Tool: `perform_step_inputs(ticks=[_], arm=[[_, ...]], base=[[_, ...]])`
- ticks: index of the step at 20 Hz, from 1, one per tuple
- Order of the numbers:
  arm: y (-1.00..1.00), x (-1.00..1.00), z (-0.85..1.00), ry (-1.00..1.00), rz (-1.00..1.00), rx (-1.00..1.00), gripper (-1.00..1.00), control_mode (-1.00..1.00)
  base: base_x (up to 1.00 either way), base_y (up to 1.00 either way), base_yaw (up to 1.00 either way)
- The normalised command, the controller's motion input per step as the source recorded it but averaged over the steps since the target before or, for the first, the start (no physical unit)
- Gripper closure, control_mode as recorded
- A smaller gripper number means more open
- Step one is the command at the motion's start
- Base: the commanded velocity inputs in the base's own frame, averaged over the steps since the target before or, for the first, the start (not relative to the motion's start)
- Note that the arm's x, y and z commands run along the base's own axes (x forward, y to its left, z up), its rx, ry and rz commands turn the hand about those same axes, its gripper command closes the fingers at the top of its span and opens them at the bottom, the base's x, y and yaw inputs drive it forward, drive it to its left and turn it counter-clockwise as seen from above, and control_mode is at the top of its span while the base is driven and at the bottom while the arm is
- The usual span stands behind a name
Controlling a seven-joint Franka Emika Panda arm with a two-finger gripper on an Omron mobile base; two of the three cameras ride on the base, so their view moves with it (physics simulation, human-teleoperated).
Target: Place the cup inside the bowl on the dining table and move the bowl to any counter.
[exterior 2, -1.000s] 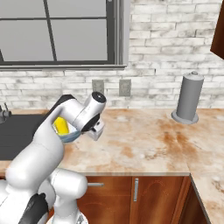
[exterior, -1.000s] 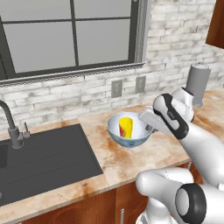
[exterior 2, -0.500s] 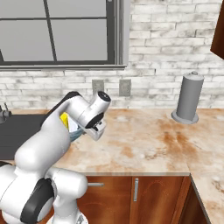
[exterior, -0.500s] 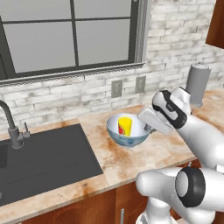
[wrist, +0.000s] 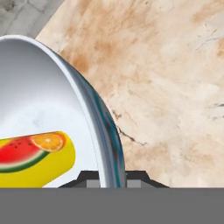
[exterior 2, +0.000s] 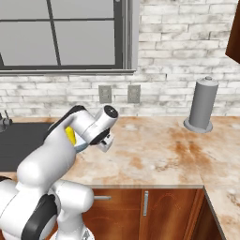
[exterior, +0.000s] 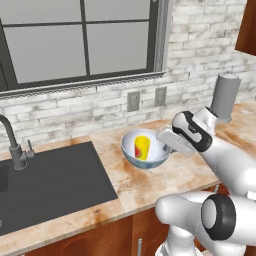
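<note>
The pale blue-grey bowl (exterior: 145, 164) is on or just above the marble counter (exterior: 165, 185), right of the sink; I cannot tell if it touches. The yellow cup (exterior: 142, 147) with its red fruit patch leans inside the bowl. My gripper (exterior: 167, 142) is at the bowl's right rim, shut on it. In the hand view the bowl's rim (wrist: 103, 131) runs between my two fingertips (wrist: 135, 177), and my gripper (wrist: 107, 177) clamps that rim with the cup (wrist: 35, 159) lying against the white inside. From the right base view, the cup (exterior 2: 70, 136) and bowl (exterior 2: 80, 144) peek out behind my arm.
A dark sunken sink (exterior: 50, 175) with its faucet (exterior: 12, 145) lies left of the bowl. A grey upright cylinder (exterior: 225, 95) stands at the back right by the brick wall. Wall outlets (exterior: 134, 100) sit behind the bowl. Bare marble (exterior 2: 154, 154) stretches to the right.
My arm has shifted slightly in pose. The bowl with the cup stays at about the same spot on the counter, my grip unchanged.
</note>
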Motion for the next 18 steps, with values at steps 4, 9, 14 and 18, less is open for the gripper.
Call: perform_step_inputs(ticks=[4, 9, 14, 18], arm=[[0.07, 0.07, -0.1, -0.01, 0.0, -0.07, 1.0, -1.0], [0.03, 0.07, -0.16, 0.0, 0.0, -0.03, 1.0, -1.0], [0.0, 0.08, -0.12, 0.0, 0.0, 0.0, 1.0, -1.0], [0.0, 0.11, -0.23, 0.04, 0.0, 0.0, 1.0, -1.0]], base=[[0.0, 0.0, 0.0], [0.0, 0.0, 0.0], [0.0, 0.0, 0.0], [0.0, 0.0, 0.0]])
